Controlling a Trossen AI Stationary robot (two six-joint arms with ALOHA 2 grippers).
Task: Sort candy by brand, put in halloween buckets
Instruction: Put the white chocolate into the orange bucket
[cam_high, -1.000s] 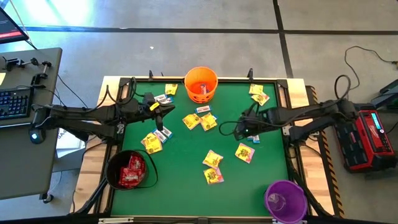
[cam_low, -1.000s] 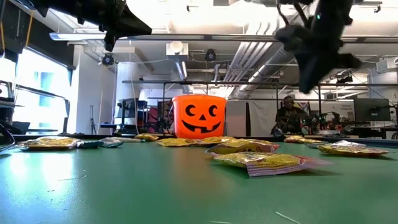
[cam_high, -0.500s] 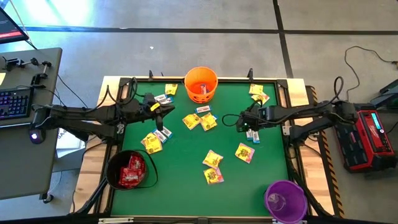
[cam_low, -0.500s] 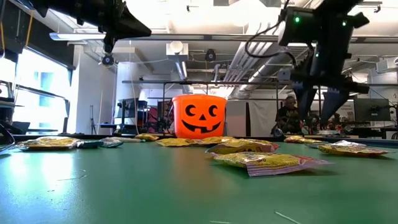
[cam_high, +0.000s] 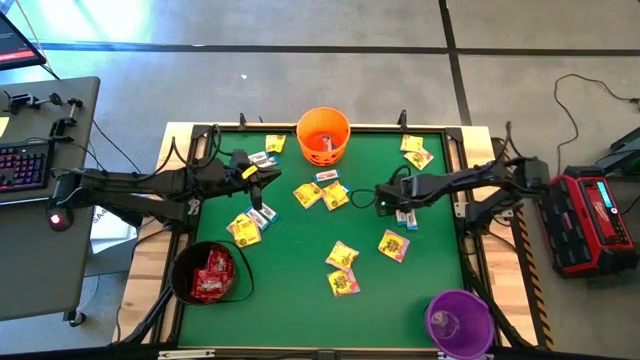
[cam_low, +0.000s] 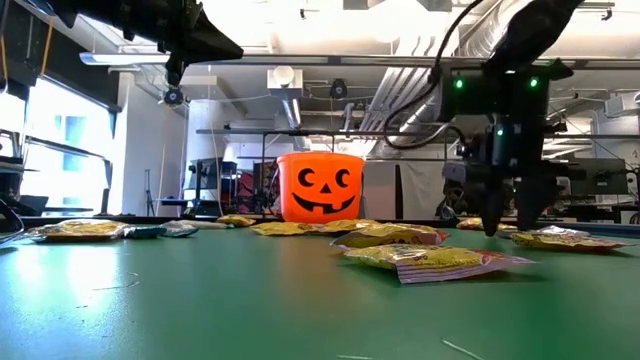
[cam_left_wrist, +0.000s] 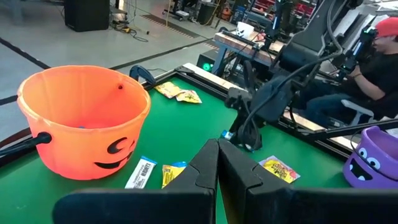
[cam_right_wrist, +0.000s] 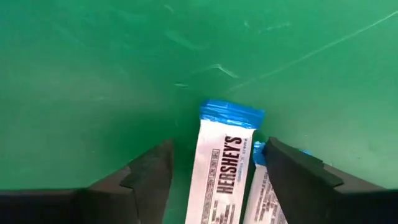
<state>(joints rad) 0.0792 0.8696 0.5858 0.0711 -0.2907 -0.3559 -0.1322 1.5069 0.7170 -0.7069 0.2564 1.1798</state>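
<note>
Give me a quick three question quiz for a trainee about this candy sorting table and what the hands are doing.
1. True or false: the right hand is open, its fingers straddling a white-and-blue Hershey's bar.
2. Which bucket holds red candy? A) orange bucket B) black bucket C) purple bucket
3. Fill in: the left hand is ____ and empty.

Key: 1 true; 2 B; 3 shut
</note>
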